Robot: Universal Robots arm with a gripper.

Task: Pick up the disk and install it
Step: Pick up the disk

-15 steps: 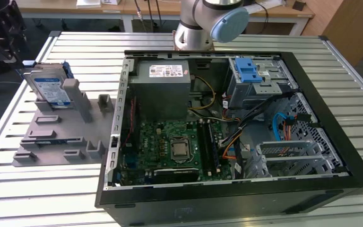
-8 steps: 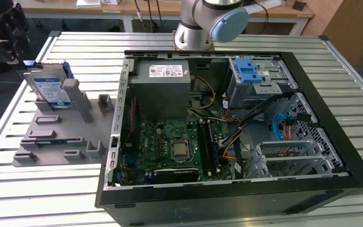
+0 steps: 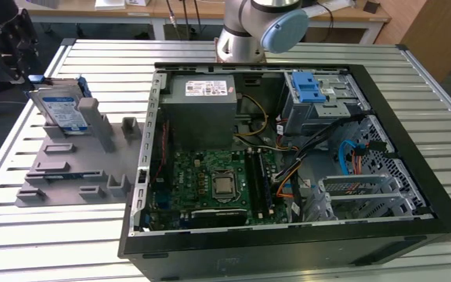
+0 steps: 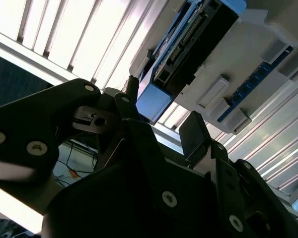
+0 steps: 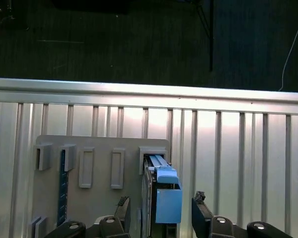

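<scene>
Your disk (image 3: pixel 59 108) stands on edge in the grey stand (image 3: pixel 61 170), at the far end of the stand on the exterior view's left, with its white-and-blue label facing the camera. The stand lies on the slatted metal table (image 3: pixel 22 235), just beside the open computer case (image 3: pixel 413 235) with no gap showing in this view. The arm (image 3: pixel 245 29) rises from the table's far edge, behind the case.

In the first wrist view your gripper (image 5: pixel 161 203) hangs over the disk (image 5: pixel 161 173), looking straight down on its top edge and the blue bracket (image 5: pixel 168 201). The fingers (image 5: pixel 123 208) are apart, one on each side of the disk, and a gap shows between each finger and the disk (so nothing is clamped). The stand (image 5: pixel 97 198) shows its row of upright posts beside the disk, and the table's slats (image 5: pixel 238 163) run beyond it.

The second wrist view shows the same from low down: the gripper (image 4: pixel 161 106) spread wide, the disk (image 4: pixel 188 44) beyond the fingertips (image 4: pixel 193 131), seated in the pale stand (image 4: pixel 238 74). The disk has not been lifted.
</scene>
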